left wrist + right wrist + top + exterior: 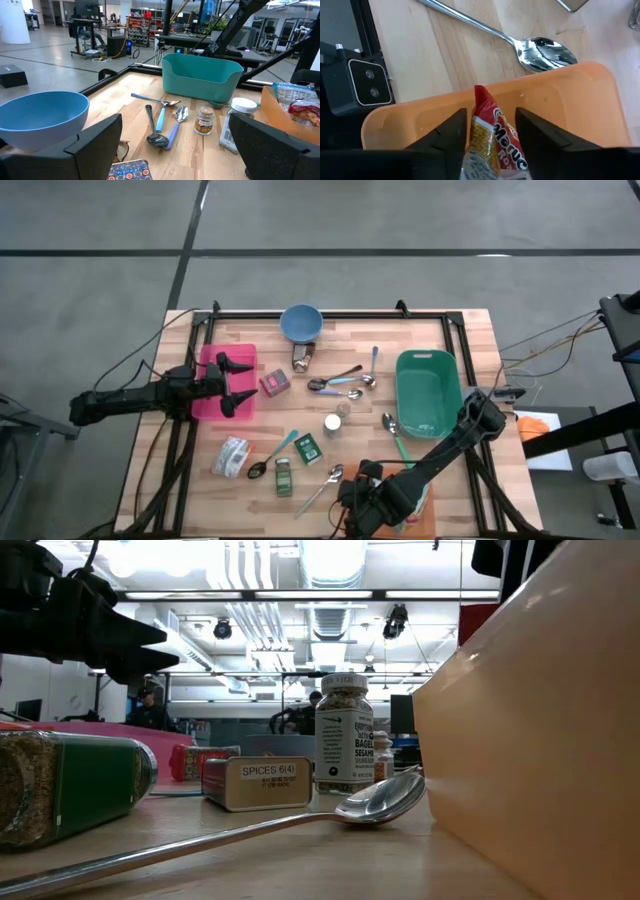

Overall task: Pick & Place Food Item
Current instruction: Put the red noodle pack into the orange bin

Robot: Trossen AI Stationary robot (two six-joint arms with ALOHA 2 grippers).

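A red and yellow noodle packet [492,135] lies in the orange tray [570,115] at the table's near edge, one end raised against the tray's wall. My right gripper [490,125] slants down over that tray [427,515], open, with one finger close on each side of the packet. My left gripper [250,384] waits at the table's left, level above the pink tray [212,360], its fingers wide open [175,120] with nothing between them. My right gripper has its fingers [455,127] close beside the packet's two long edges, coming slanting down from above. I cannot tell whether they touch it. The packet rests in the orange tray.
A spoon [545,50] lies just beyond the orange tray. A teal bin [428,390] stands at the right, a blue bowl [301,323] at the far edge. Spoons, spice jars and a green tin [308,447] are scattered over the middle. The low camera [362,82] sits beside the tray.
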